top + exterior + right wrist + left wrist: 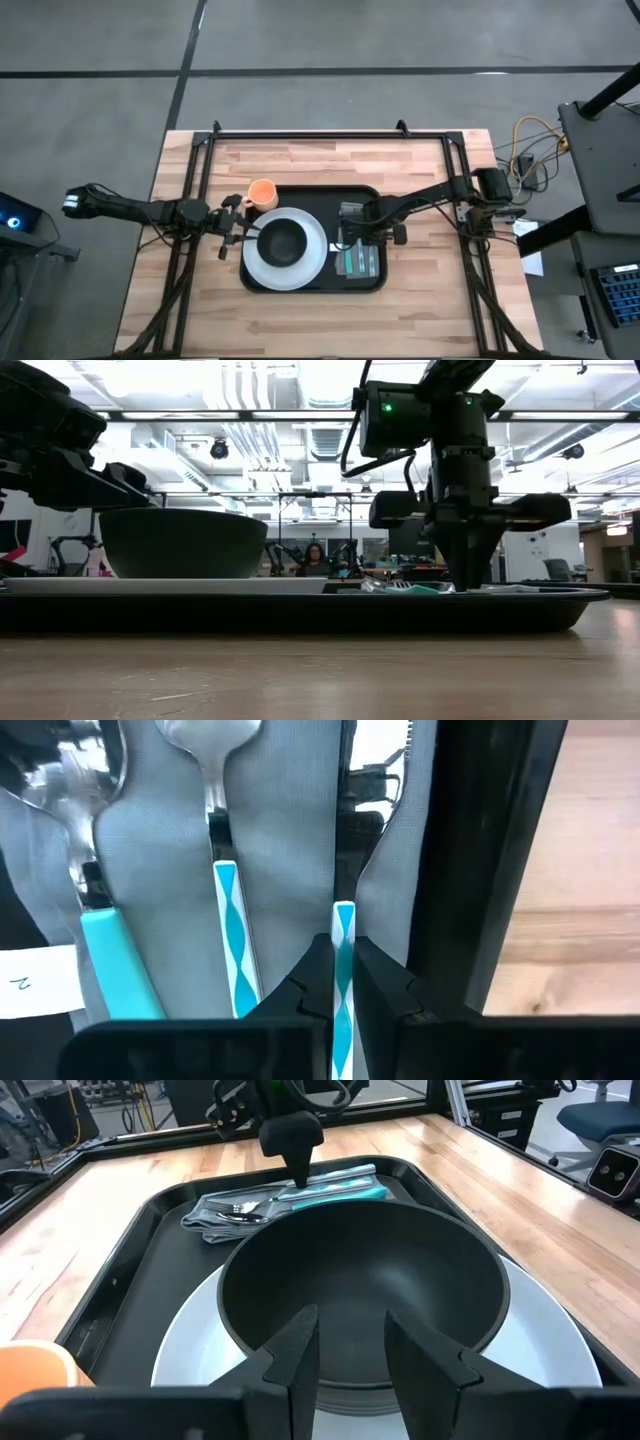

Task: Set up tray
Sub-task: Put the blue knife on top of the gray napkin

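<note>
The black tray lies mid-table. On it rests a white plate carrying a black bowl, with a grey napkin to the plate's right bearing three teal-handled pieces of cutlery. An orange cup stands at the tray's far-left corner. My left gripper is open, level at the bowl's left rim, and I see no touch. My right gripper points down over the napkin, shut on the knife. My right gripper pinches the knife's teal-and-white handle between its two fingers, coming from above and pointing down. The fingers close across the handle's width. The knife lies flat along the napkin's edge beside the tray's right rim.
A fork and a plain-teal-handled spoon lie on the napkin beside the knife, with a white label nearby. A black frame borders the wooden table. Bare wood lies near and far of the tray.
</note>
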